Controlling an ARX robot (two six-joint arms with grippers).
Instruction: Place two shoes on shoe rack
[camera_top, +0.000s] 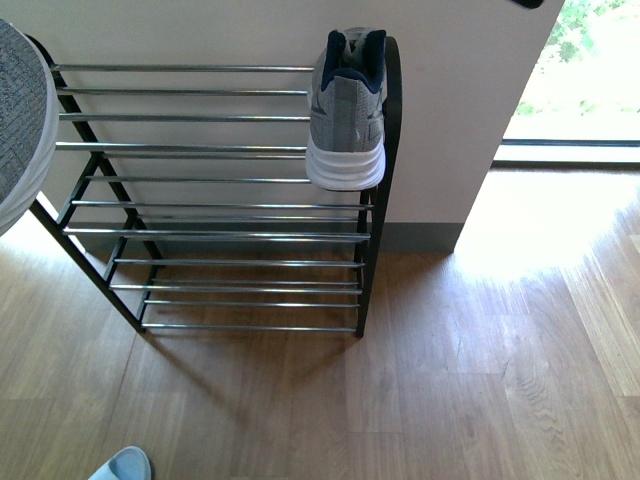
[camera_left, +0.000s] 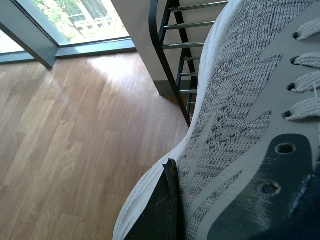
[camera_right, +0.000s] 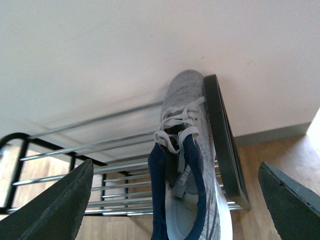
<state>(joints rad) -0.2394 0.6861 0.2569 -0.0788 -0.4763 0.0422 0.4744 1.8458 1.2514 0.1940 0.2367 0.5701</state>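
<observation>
Grey sneaker A (camera_top: 347, 110): on the top tier of the shoe rack (camera_top: 200, 205), right end, heel outward. Right tool (camera_right: 175, 165): fingers wide apart, clear of it. Grey sneaker B (camera_top: 20, 120): airborne at the rack's left end, left tool (camera_left: 180, 205) clamped on it. Blue slide (camera_top: 120, 465): on the floor.

Not much of the bot shows tbh. The right tool (camera_right: 175, 165) has two matte dark grey fingers (camera_right: 55, 210), wedge-shaped, tapering to blunt tips. On the left tool (camera_left: 222, 155), one finger (camera_left: 160, 215) is a scuffed black wedge.
</observation>
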